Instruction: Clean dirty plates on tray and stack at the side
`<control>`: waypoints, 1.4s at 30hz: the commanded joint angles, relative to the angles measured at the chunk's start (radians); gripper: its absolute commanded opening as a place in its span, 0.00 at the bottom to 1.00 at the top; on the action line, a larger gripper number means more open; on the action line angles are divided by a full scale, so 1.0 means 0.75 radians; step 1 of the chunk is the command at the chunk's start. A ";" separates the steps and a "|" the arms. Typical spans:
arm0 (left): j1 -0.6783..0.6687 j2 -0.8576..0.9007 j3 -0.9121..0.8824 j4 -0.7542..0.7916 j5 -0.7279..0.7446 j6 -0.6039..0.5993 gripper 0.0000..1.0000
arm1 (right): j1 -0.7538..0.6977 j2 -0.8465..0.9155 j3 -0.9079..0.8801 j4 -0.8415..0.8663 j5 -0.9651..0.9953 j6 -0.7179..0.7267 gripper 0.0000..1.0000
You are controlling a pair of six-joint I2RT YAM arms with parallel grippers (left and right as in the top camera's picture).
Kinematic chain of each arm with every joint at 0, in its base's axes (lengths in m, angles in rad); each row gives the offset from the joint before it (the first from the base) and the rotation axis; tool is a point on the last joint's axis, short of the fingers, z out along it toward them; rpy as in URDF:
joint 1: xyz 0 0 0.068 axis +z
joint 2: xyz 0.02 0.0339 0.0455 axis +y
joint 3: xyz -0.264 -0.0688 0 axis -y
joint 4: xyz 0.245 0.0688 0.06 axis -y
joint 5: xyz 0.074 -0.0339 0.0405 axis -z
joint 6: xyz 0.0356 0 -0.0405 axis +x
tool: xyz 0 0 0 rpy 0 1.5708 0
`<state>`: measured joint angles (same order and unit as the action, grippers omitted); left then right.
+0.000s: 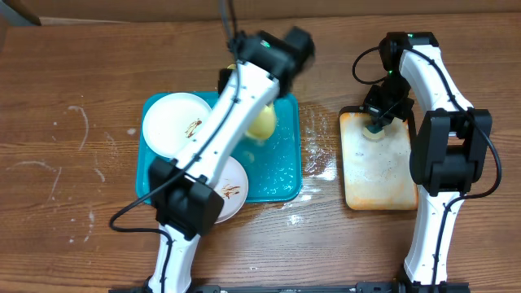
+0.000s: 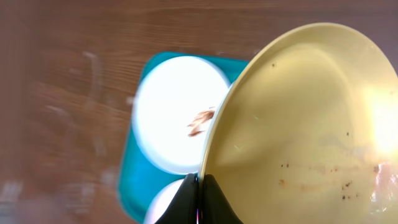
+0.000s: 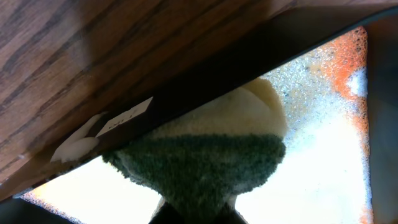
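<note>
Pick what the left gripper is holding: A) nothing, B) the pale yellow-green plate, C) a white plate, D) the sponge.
B: the left wrist view shows the left gripper pinching the rim of the yellow-green plate, raised above a white plate on the teal tray.

The teal-blue tray [image 1: 282, 175] holds a far white plate [image 1: 172, 122] and a near white plate [image 1: 236, 184], each marked by a brown smear; the pale yellow plate [image 2: 311, 118] shows scattered brown specks and a faint brownish streak. The sponge [image 3: 205, 155] is dark green over cream, against a black-rimmed beige tray [image 1: 378, 175] with white foam and orange staining. The table [image 1: 73, 187] is brown wood grain with whitish scuffs.
</note>
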<state>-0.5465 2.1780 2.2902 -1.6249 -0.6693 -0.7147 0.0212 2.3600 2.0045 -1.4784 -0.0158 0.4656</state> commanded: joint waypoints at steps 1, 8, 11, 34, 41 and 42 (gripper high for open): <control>0.175 -0.048 0.170 0.092 0.449 0.102 0.05 | 0.001 -0.053 -0.002 0.015 -0.007 -0.014 0.04; 0.633 -0.168 0.255 0.140 0.787 0.149 0.05 | 0.001 -0.053 -0.002 0.010 -0.008 -0.015 0.04; 0.816 -0.167 0.246 0.105 0.866 0.201 0.05 | 0.001 -0.053 -0.002 0.009 -0.008 -0.023 0.04; 1.922 -0.167 -0.597 0.620 1.244 0.472 0.05 | 0.001 -0.053 -0.002 -0.034 -0.007 -0.049 0.04; 1.959 -0.167 -0.836 0.781 1.264 0.494 0.05 | 0.001 -0.053 -0.002 -0.035 -0.008 -0.049 0.04; 1.959 -0.167 -0.868 0.804 1.264 0.493 0.04 | 0.001 -0.053 -0.002 -0.036 -0.008 -0.049 0.04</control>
<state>0.9272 2.0670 1.7138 -1.0565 0.2436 -0.3794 0.0212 2.3600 2.0037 -1.5036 -0.0189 0.4366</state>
